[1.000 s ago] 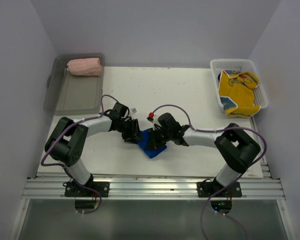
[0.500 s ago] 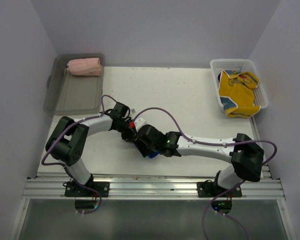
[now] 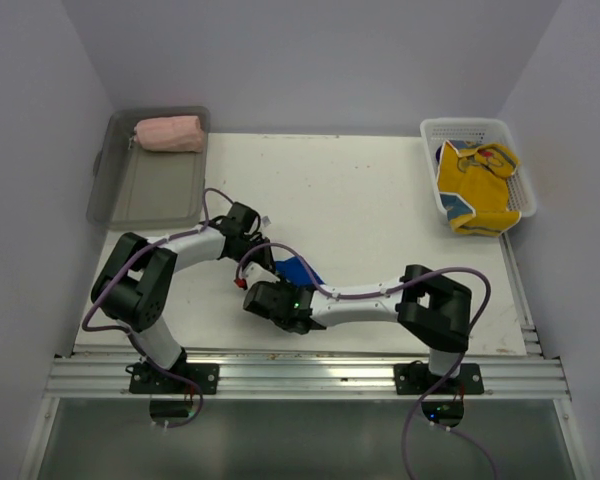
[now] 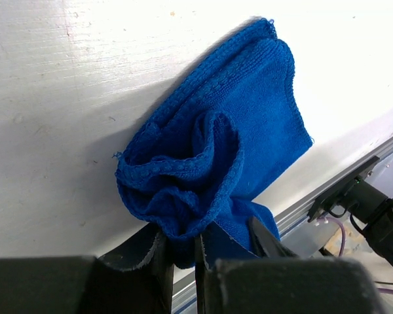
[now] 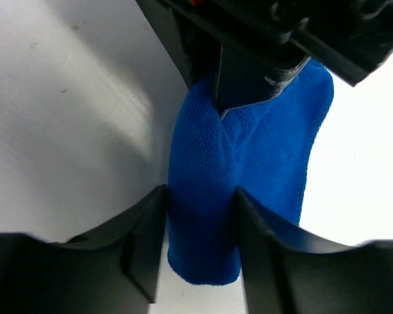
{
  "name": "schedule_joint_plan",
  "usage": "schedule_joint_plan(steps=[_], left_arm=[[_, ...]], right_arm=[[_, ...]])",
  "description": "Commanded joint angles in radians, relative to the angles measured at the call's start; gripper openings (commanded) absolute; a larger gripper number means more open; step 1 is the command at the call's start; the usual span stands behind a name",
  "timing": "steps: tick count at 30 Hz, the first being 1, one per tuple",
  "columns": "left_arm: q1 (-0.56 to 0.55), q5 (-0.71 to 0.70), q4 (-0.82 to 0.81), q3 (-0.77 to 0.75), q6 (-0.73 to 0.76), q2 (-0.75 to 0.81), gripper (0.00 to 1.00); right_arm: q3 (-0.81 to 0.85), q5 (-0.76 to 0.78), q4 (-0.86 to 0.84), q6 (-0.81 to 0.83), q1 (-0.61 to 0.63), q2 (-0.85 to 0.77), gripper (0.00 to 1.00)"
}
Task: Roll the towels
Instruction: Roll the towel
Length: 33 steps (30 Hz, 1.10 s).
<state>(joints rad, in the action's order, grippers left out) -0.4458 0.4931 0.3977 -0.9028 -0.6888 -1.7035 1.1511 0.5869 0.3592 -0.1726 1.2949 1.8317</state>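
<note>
1. The blue towel [image 3: 298,270] lies on the white counter [image 3: 380,200], near its front edge and about midway between the two arm bases. From above only a small part of it shows, between the two wrists.
2. The left arm [image 3: 195,245] reaches in from the left. In its wrist view the left fingers [image 4: 144,252] are nearly pressed together, pinching a bunched edge of the blue towel [image 4: 236,150].
3. From that pinch the cloth spreads away in loose folds, with a curled lip in the middle and a ribbed hem along the far side. It rests on the counter.
4. The right arm [image 3: 360,295] stretches low across the front of the counter, and its wrist sits just in front of the left one.
5. In its wrist view the right fingers [image 5: 144,242] stand spread, one on each side of a narrow fold of the blue towel [image 5: 249,157]. The fold fills the gap and lies close against both inner faces, but no squeeze shows in the cloth.
6. At the top of that view, the black tip of the left arm bites the far end of the same fold.
7. A pink towel [image 3: 168,133] lies rolled at the far end of the grey tray [image 3: 145,195], at the counter's far left corner.
8. A yellow towel [image 3: 477,185] with red marks lies crumpled in the white basket [image 3: 460,127] at the far right. It is well apart from both arms.
</note>
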Motion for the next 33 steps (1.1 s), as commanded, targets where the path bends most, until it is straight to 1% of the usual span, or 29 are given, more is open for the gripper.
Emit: schedule_joint_plan(steps=[1, 2, 3, 4, 5, 6, 7, 8, 10, 11, 12, 13, 14, 18, 19, 20, 21, 23, 24, 33], left_arm=[[0.001, -0.004, 0.016, -0.034, -0.006, 0.011, 0.17], [-0.001, -0.004, 0.018, -0.036, -0.005, 0.015, 0.20], [-0.001, -0.002, 0.020, -0.036, -0.005, 0.018, 0.23], [-0.001, -0.002, 0.024, -0.038, -0.002, 0.018, 0.29], [-0.001, -0.005, 0.024, -0.039, 0.000, 0.025, 0.46], [-0.001, -0.002, 0.023, -0.039, 0.002, 0.027, 0.54], [-0.001, -0.001, 0.020, -0.041, 0.003, 0.031, 0.61], [0.001, 0.001, 0.020, -0.041, 0.005, 0.039, 0.70], [0.002, 0.004, 0.026, -0.045, 0.009, 0.048, 0.75], [0.005, 0.004, 0.026, -0.047, 0.011, 0.062, 0.77], [0.009, 0.012, 0.026, -0.047, 0.008, 0.070, 0.80], [0.012, 0.019, 0.012, -0.038, 0.003, 0.077, 0.81], [0.022, 0.028, 0.003, -0.033, -0.001, 0.094, 0.85], [0.030, 0.038, -0.020, -0.024, -0.011, 0.117, 0.89], [0.030, 0.041, -0.029, -0.022, -0.014, 0.117, 0.93], [0.030, 0.045, -0.036, -0.019, -0.014, 0.117, 0.93], [0.030, 0.051, -0.043, -0.018, -0.017, 0.117, 0.93], [0.030, 0.055, -0.057, -0.010, -0.020, 0.117, 0.93], [0.032, 0.053, -0.063, -0.005, -0.020, 0.119, 0.94], [0.030, 0.050, -0.154, 0.068, -0.032, 0.107, 0.92]], right_arm=[[-0.005, 0.091, -0.019, -0.024, 0.001, 0.014, 0.44], [-0.010, 0.099, -0.019, -0.042, 0.000, 0.011, 0.38], [-0.020, 0.100, -0.019, -0.053, -0.003, 0.002, 0.24], [-0.027, 0.071, -0.020, -0.065, -0.022, -0.009, 0.18], [-0.037, 0.033, -0.043, -0.091, -0.037, -0.046, 0.10], [-0.071, -0.010, -0.063, -0.097, -0.052, -0.069, 0.08], [-0.092, -0.116, -0.090, -0.099, -0.086, -0.090, 0.06], [-0.111, -0.163, -0.115, -0.100, -0.104, -0.132, 0.05], [-0.139, -0.272, -0.150, -0.110, -0.161, -0.163, 0.03], [-0.149, -0.362, -0.176, -0.122, -0.181, -0.188, 0.03], [-0.172, -0.416, -0.192, -0.123, -0.198, -0.201, 0.02], [-0.178, -0.459, -0.201, -0.128, -0.235, -0.209, 0.02], [-0.183, -0.546, -0.212, -0.137, -0.253, -0.213, 0.02], [-0.203, -0.700, -0.244, -0.166, -0.321, -0.218, 0.01], [-0.205, -0.732, -0.253, -0.176, -0.341, -0.213, 0.01], [-0.208, -0.754, -0.267, -0.192, -0.351, -0.212, 0.01], [-0.214, -0.813, -0.278, -0.200, -0.361, -0.207, 0.01], [-0.218, -0.851, -0.301, -0.223, -0.385, -0.196, 0.01], [-0.231, -0.895, -0.313, -0.231, -0.400, -0.193, 0.01], [-0.324, -1.058, -0.468, -0.375, -0.503, -0.167, 0.00]])
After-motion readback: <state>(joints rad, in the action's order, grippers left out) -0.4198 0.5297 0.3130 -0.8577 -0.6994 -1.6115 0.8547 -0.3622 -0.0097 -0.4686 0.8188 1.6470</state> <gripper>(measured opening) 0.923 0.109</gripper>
